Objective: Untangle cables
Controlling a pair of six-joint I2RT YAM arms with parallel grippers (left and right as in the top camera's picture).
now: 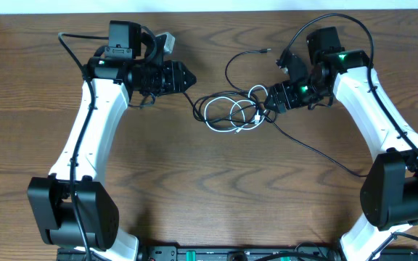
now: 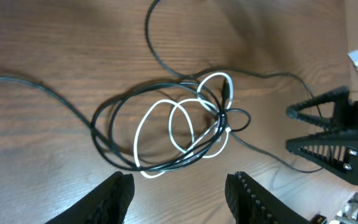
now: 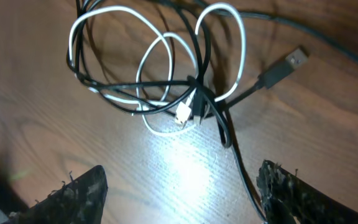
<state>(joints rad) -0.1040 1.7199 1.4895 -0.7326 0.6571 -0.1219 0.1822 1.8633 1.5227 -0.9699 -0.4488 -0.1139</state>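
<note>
The cables lie in one tangle (image 1: 232,112) on the wooden table, between my two grippers. A white cable (image 2: 178,116) is looped through several black loops (image 2: 114,134). One black cable arcs to the far side and ends in a small plug (image 1: 267,51). Another black cable trails toward the right front (image 1: 318,154). My left gripper (image 1: 192,80) is open and empty, just left of the tangle; its fingers (image 2: 179,190) frame the near edge of the loops. My right gripper (image 1: 265,103) is open at the tangle's right edge. In its view (image 3: 179,190) the white plug (image 3: 183,114) and a black USB plug (image 3: 294,60) show.
The right gripper's fingers also show in the left wrist view (image 2: 319,134), beyond the tangle. A black cable strand (image 3: 244,177) runs close beside the right gripper's right finger. The table's far edge (image 1: 209,9) is behind both arms.
</note>
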